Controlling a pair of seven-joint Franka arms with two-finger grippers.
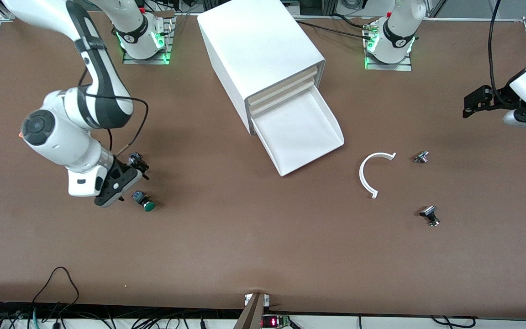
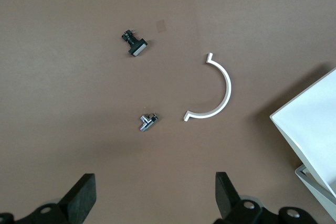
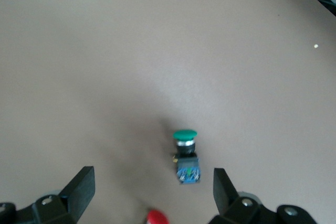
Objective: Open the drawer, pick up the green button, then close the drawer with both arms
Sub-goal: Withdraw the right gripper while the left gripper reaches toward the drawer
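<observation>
- Now the right arm bends down at its end of the table; the right gripper [image 1: 116, 194] hangs low with its fingers [image 3: 81, 187] spread, grasping nothing.
- Just beside it the green button [image 1: 144, 201] lies on its side on the brown table [image 1: 244, 246], apart from both fingers.
- Also, the bottom drawer [image 1: 302, 132] of the white cabinet [image 1: 258, 50] stands pulled out.
- Meanwhile the left arm waits raised at its end; the left gripper [image 2: 155, 195] is released, over bare table near a white half-ring [image 1: 372, 173] and two small metal parts [image 1: 421, 157].
</observation>
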